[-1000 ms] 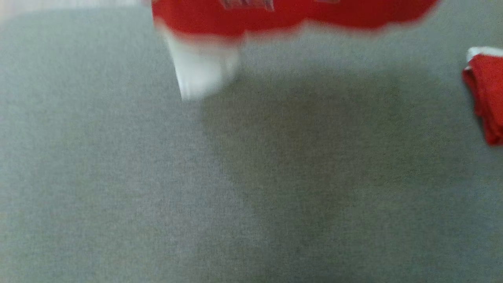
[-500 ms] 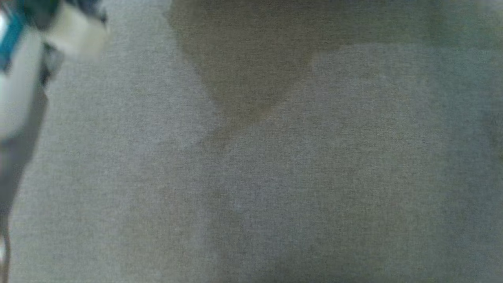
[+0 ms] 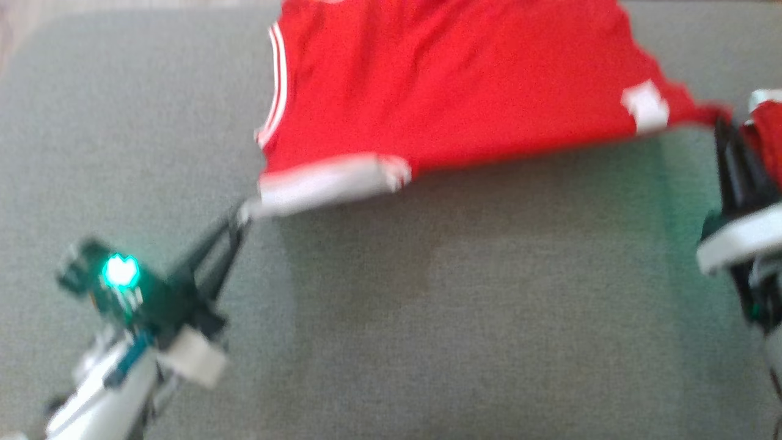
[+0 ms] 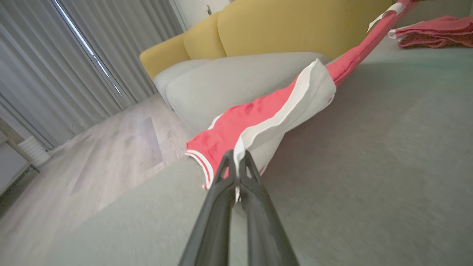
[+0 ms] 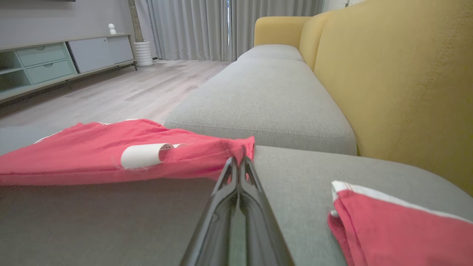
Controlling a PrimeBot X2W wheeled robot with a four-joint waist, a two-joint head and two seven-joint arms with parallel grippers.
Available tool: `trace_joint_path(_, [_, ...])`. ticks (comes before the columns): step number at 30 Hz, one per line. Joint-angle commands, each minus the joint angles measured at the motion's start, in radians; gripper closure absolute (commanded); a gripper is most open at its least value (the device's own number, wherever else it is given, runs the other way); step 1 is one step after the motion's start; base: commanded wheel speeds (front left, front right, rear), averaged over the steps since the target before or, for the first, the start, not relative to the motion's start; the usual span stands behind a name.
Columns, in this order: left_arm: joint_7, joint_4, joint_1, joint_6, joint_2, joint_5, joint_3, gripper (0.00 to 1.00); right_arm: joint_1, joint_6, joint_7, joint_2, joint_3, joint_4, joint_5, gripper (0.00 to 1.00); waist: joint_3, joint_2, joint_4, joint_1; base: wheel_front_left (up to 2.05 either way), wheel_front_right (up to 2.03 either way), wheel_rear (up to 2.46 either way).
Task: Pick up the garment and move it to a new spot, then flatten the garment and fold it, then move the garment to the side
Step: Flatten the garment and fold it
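The garment (image 3: 452,91) is a red jersey with white trim, stretched just above the grey sofa seat (image 3: 427,318) between my two grippers. My left gripper (image 3: 244,214) is shut on its white-banded corner, which shows up close in the left wrist view (image 4: 236,162). At the right, my right gripper (image 3: 721,119) is shut on the red corner (image 5: 242,153) next to a white patch (image 5: 142,155). In both wrist views the garment (image 4: 281,111) (image 5: 103,151) stretches away from the gripper.
A second folded red and white cloth (image 5: 391,225) lies on the seat at the right (image 3: 767,131). The yellow backrest (image 5: 399,81) runs along the far side. Wooden floor (image 4: 92,155) lies beyond the seat's left edge.
The head camera has swung, so the whole picture has shifted. Both grippers and most of the stretched garment now show, where before only its lower edge and then bare seat showed.
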Motion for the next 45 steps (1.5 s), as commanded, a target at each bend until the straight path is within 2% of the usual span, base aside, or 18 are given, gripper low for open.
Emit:
trace_joint_path(1, [-0.004, -0.031, 0.028, 0.011, 0.044, -0.015, 0.037, 1.0, 0.059, 0.003, -0.006, -0.025, -0.005, -0.054, 0.011, 1.0, -0.056, 0.0, -0.006, 0.0004, 0.0, 0.0, 0.0])
trace_joint_path(11, [0.003, -0.016, 0.28, 0.039, 0.037, -0.068, -0.003, 1.0, 0.356, 0.003, -0.006, -0.009, -0.061, -0.191, 0.001, 1.0, -0.131, 0.0, -0.014, 0.0004, 0.0, 0.0, 0.0])
trace_joint_path(14, [0.011, -0.029, 0.319, 0.047, 0.04, -0.083, -0.006, 1.0, 0.43, 0.003, -0.006, 0.005, -0.079, -0.229, -0.02, 1.0, -0.139, 0.0, -0.015, 0.0004, 0.0, 0.0, 0.0])
trace_joint_path(22, [0.034, -0.094, 0.341, 0.059, 0.063, -0.104, 0.007, 1.0, 0.512, 0.003, 0.004, 0.005, -0.114, -0.286, -0.023, 1.0, -0.142, 0.0, -0.013, 0.0004, 0.0, 0.0, 0.0])
trace_joint_path(27, [0.037, -0.109, 0.276, 0.048, 0.068, -0.106, 0.021, 1.0, 0.501, 0.003, 0.021, 0.015, -0.133, -0.312, -0.031, 1.0, -0.118, 0.0, -0.008, 0.0004, 0.0, 0.0, 0.0])
trace_joint_path(31, [0.034, -0.087, 0.173, 0.029, 0.052, -0.094, 0.024, 1.0, 0.467, 0.003, 0.038, 0.023, -0.142, -0.323, -0.046, 1.0, -0.078, 0.0, -0.001, 0.0004, 0.0, 0.0, 0.0])
trace_joint_path(45, [-0.001, 0.132, -0.254, -0.019, -0.017, -0.009, 0.038, 1.0, 0.216, 0.003, 0.088, 0.015, -0.099, -0.247, -0.073, 1.0, 0.071, 0.0, -0.013, 0.0004, 0.0, 0.0, 0.0])
